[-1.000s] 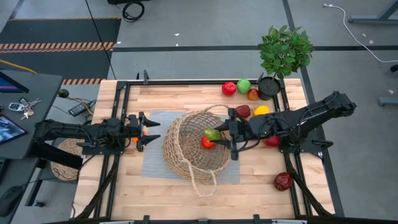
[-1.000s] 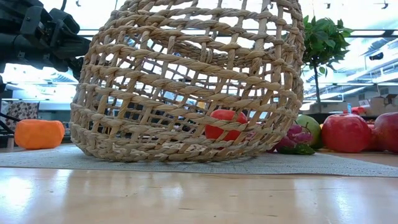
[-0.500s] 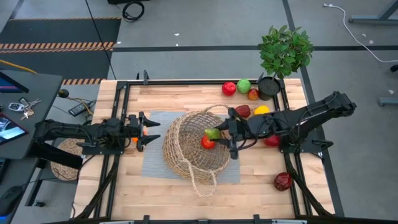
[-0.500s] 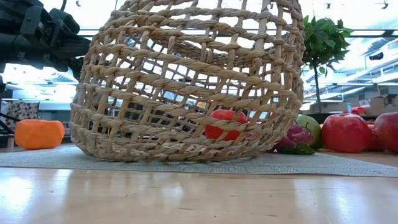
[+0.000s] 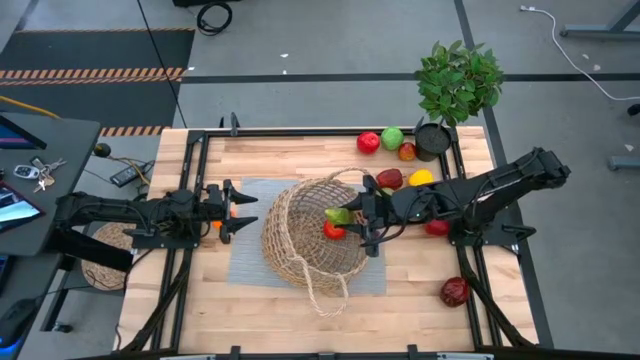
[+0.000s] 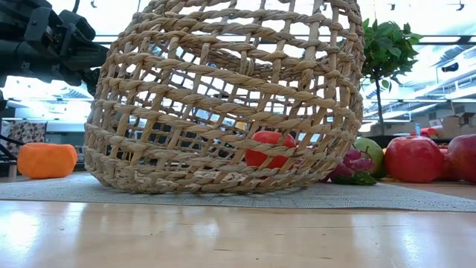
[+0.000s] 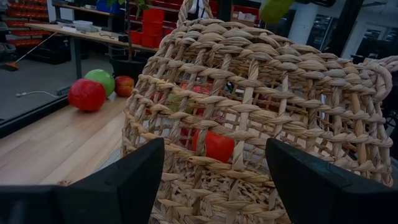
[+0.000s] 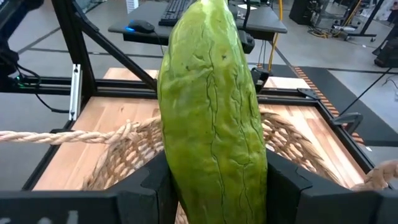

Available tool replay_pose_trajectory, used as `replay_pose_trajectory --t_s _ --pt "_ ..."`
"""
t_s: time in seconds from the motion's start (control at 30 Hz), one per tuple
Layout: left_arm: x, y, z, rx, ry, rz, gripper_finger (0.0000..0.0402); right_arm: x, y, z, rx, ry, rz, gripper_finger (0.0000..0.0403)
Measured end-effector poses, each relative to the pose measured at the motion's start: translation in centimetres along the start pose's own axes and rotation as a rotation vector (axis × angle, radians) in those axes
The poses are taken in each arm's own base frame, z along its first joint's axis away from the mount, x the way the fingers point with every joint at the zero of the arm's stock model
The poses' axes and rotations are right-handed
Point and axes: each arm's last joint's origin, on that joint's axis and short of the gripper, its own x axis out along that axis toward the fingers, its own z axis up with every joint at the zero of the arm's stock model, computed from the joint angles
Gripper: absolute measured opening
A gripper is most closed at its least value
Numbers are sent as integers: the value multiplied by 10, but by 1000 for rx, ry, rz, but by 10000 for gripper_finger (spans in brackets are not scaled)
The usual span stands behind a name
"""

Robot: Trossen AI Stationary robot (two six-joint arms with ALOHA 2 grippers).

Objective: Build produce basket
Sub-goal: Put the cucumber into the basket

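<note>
Gripping a green vegetable (image 8: 212,118), the right gripper (image 5: 352,215) hangs over the basket (image 5: 312,240), which holds a red piece (image 5: 333,231). Beside the basket, the left gripper (image 5: 240,213) waits with fingers spread.

tan basket (image 5: 310,240), green produce (image 8: 211,118)

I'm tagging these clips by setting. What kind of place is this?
Probably a robotics lab or workshop, not a kitchen. The wooden table sits in a black metal frame on a grey floor with striped hazard tape, and a desk with keyboard and mouse stands behind.
</note>
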Motion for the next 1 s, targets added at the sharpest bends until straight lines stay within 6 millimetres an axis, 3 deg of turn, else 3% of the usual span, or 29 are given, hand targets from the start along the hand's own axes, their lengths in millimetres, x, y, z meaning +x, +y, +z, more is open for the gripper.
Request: replay_pose_trajectory --t_s 0.23,0.6,1.0 --pt "0 0 0 0 0 0 286 3 6 -3 -43 17 -18 174" --pt "0 0 0 0 -1 0 286 8 27 -14 -588 120 -349 174" --pt "0 0 0 0 1 0 286 16 29 -22 -864 273 -597 174"
